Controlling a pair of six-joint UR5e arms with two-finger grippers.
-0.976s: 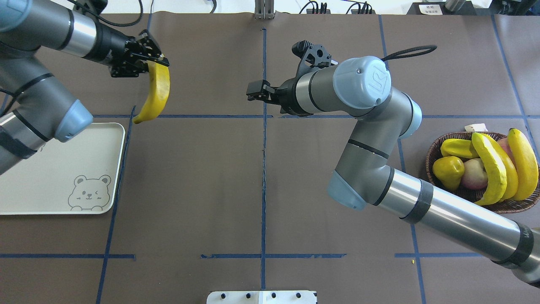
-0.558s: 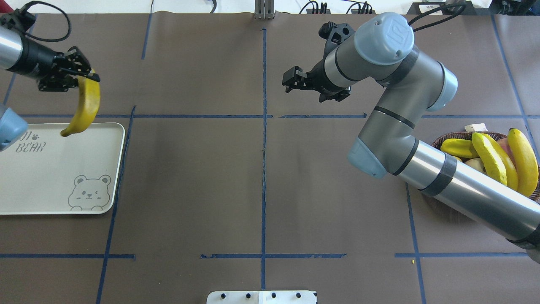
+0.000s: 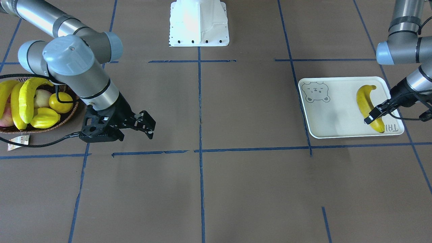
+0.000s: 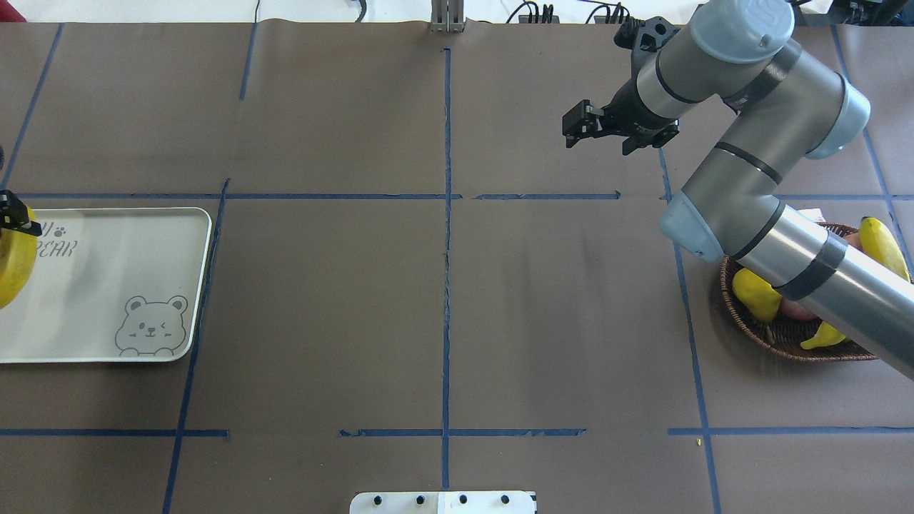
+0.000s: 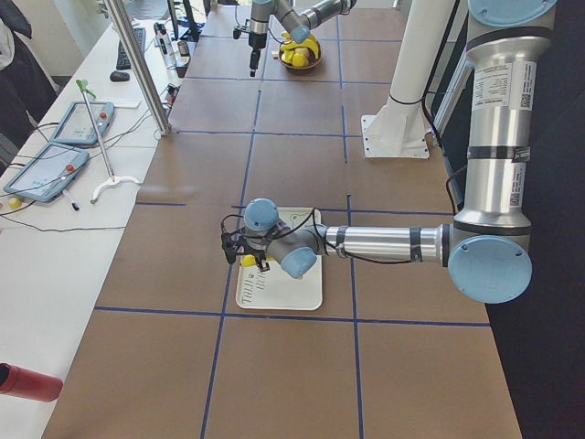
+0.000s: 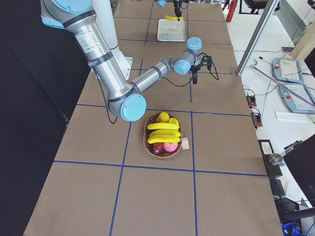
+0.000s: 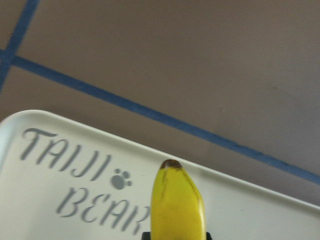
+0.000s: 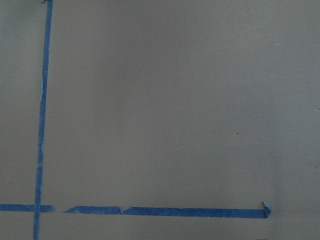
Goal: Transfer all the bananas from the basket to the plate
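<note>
My left gripper [image 3: 374,115] is shut on one banana [image 3: 365,99] and holds it over the lettered end of the cream plate [image 3: 334,114]; I cannot tell whether the banana touches the plate. The overhead view shows this banana [image 4: 14,260] at the left edge, on the plate [image 4: 107,285]. The left wrist view shows its dark tip [image 7: 171,164] above the lettering. My right gripper [image 3: 151,130] is open and empty, well above the table beside the wicker basket [image 3: 54,127]. Three bananas [image 3: 27,96] lie in the basket. My right forearm hides most of the basket [image 4: 778,334] in the overhead view.
The basket also holds a yellow starfruit [image 3: 44,116], a round yellow fruit [image 3: 60,102] and a pink fruit [image 3: 42,98]. A paper tag [image 3: 17,140] lies by the basket. The white robot base [image 3: 199,23] stands at the table's edge. Blue tape lines cross the brown mat.
My left gripper has carried the banana left and nearer, from beyond the plate to over it. My right arm has swung right, and its forearm now covers the basket.
</note>
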